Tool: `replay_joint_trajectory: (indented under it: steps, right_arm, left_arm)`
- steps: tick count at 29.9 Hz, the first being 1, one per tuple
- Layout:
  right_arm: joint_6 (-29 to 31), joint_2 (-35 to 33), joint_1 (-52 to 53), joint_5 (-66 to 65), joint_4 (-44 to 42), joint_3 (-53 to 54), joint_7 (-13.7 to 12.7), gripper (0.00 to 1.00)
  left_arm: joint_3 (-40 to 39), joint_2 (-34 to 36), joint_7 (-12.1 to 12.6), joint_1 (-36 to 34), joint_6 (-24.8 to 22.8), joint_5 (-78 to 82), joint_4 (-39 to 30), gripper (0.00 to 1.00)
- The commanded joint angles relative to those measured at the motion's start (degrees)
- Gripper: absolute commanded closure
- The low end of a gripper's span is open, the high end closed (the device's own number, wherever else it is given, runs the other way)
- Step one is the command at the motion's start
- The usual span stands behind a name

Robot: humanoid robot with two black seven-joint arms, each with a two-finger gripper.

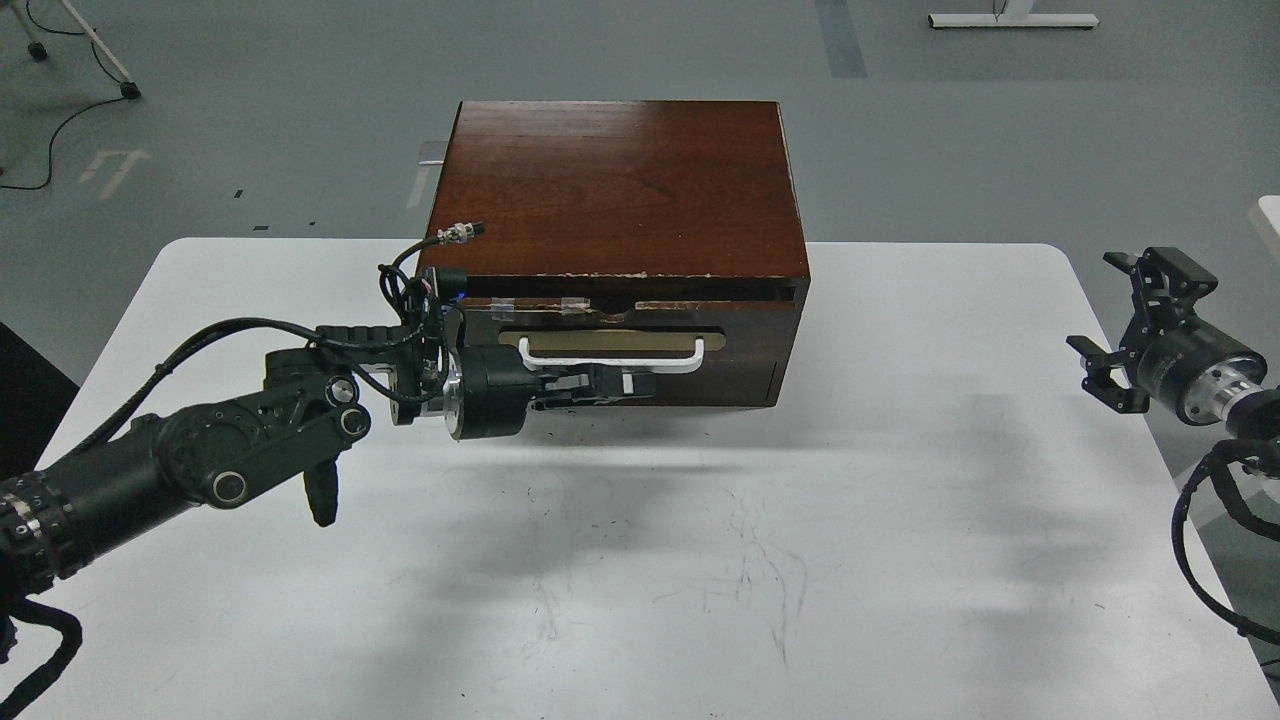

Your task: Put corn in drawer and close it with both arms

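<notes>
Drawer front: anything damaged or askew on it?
Yes. The drawer has a chipped top edge patched with clear tape, and pale chips line the cabinet lip above. It sits nearly shut, roughly square. The left gripper lies under its handle.

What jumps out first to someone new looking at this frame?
The dark wooden cabinet at the table's far middle, its drawer pushed in almost flush. The left gripper lies sideways against the drawer front just below the white handle. The right gripper hangs open at the table's right edge, well clear.
</notes>
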Motion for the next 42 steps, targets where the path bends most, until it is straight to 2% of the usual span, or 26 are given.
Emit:
replay_joint_trajectory:
  steps: [1, 12, 13, 14, 15, 16, 21, 23, 27, 29, 32, 34, 36, 38, 41, 42]
  right_arm:
    - [0.00, -0.14, 0.08, 0.00, -0.11, 0.00, 0.00, 0.00]
    - [0.00, -0.23, -0.18, 0.00, -0.20, -0.09, 0.00, 0.00]
    - [0.00, -0.23, -0.19, 0.00, -0.20, -0.09, 0.00, 0.00]
    - [0.00, -0.23, -0.19, 0.00, -0.20, -0.09, 0.00, 0.00]
    - [0.00, -0.23, -0.19, 0.00, -0.20, -0.09, 0.00, 0.00]
    - [0.00, -0.23, -0.27, 0.00, -0.55, -0.09, -0.09, 0.00]
    - [0.08, 0.04, -0.27, 0.00, -1.34, -0.09, 0.00, 0.00]
    - [0.09, 0.04, -0.19, 0.00, -1.34, -0.09, 0.00, 0.00]
    - [0.09, 0.04, 0.16, 0.00, -1.34, -0.09, 0.00, 0.00]
    - [0.17, 0.04, 0.43, 0.00, -1.34, 0.00, 0.08, 0.00]
    - [0.26, 0.21, 0.78, 0.00, -0.82, 0.70, 0.78, 0.00]
    - [0.26, 0.30, 1.74, 0.09, -0.29, 1.14, 2.71, 0.00]
    - [0.35, 1.09, 4.29, 0.09, 1.02, 1.14, 5.96, 0.00]
    - [0.35, 1.79, 5.00, 0.09, 1.82, 1.14, 7.55, 0.00]
    - [0.35, 2.23, 6.31, 0.00, 5.06, 1.14, 11.84, 0.00]
    - [0.35, 2.24, 6.75, 0.00, 6.29, 1.14, 13.34, 0.00]
  left_arm:
    - [-0.04, -1.57, 0.00, -1.42, -0.35, -0.02, 1.61, 1.00]
    - [0.13, -2.46, 0.00, -2.30, -0.53, -0.02, 3.81, 1.00]
    - [0.31, -2.46, 0.00, -2.22, -0.61, -0.11, 3.64, 0.92]
    - [0.48, -2.46, 0.00, -2.04, -0.61, -0.11, 3.20, 0.79]
    - [0.57, -2.29, 0.00, -1.78, -0.88, -0.28, 2.50, 0.38]
    - [0.40, -2.20, 0.00, -1.34, -1.49, -0.98, 1.36, 0.07]
    - [0.22, 0.25, 0.00, 0.59, -2.69, -7.38, -4.60, 0.02]
    - [0.05, 3.85, 0.00, 0.77, -2.69, -11.61, -8.39, 0.02]
    - [-3.19, 13.33, 0.00, 1.39, -2.69, -20.74, -22.16, 0.02]
    - [-6.36, 16.34, 0.00, 1.21, -2.69, -23.66, -23.87, 0.02]
    - [-14.43, 17.05, 0.00, 1.03, -2.69, -26.65, -19.59, 0.02]
    - [-19.01, 16.44, 0.00, 1.04, -2.69, -27.88, -11.33, 0.02]
    - [-19.64, 15.74, 0.00, 0.51, -2.69, -30.42, 1.46, 0.02]
    - [-19.64, 15.30, 0.00, 0.51, -2.69, -33.40, 7.74, 0.02]
    - [-19.03, 13.11, 0.00, 1.21, -2.69, -42.44, 20.55, 0.02]
    - [-18.76, 11.88, 1.88, 1.47, -2.69, -45.61, 24.60, 0.02]
